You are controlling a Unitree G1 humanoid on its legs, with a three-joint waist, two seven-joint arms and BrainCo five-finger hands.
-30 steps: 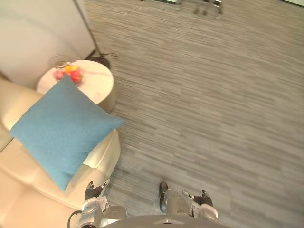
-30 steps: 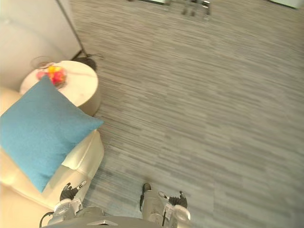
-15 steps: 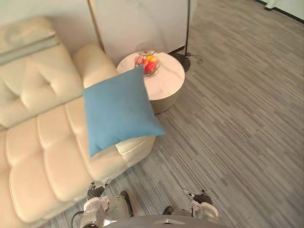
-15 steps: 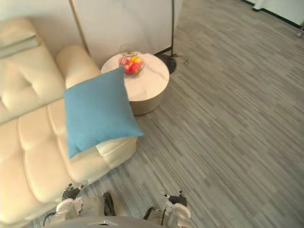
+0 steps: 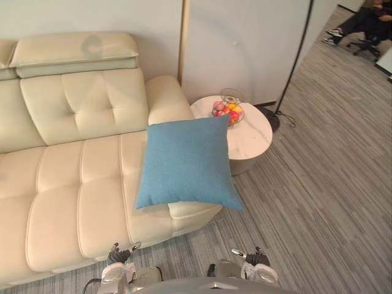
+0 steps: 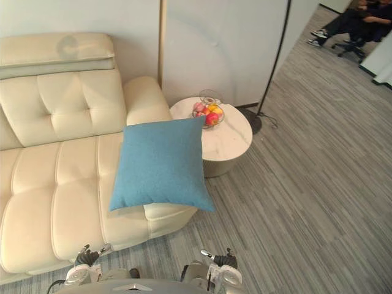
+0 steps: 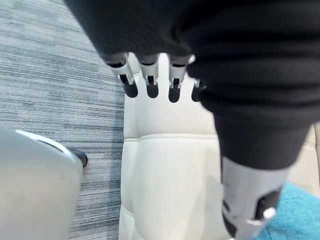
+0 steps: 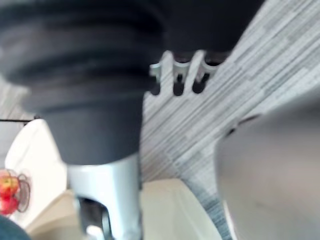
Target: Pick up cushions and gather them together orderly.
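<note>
A blue square cushion (image 5: 187, 162) lies on the right end of the cream sofa (image 5: 67, 184), its lower corner hanging past the seat's front edge. A teal corner of the cushion (image 7: 300, 220) shows in the left wrist view beyond the sofa seat (image 7: 170, 175). My left hand (image 5: 116, 260) hangs low in front of the sofa, open, with relaxed fingers (image 7: 149, 82) and nothing in it. My right hand (image 5: 254, 263) hangs low over the floor, open and empty, its fingers (image 8: 177, 80) above the grey carpet.
A round white side table (image 5: 254, 131) with a bowl of fruit (image 5: 227, 113) stands right of the sofa. A floor lamp's pole (image 5: 297, 58) and base (image 5: 271, 120) are behind it. A seated person (image 5: 367, 15) is far back right. Striped grey carpet (image 5: 318, 202) spreads to the right.
The whole picture has swung, so the camera turned: sofa, cushion and table now sit square in view. The cushion itself has not moved. Both hands stay low and empty.
</note>
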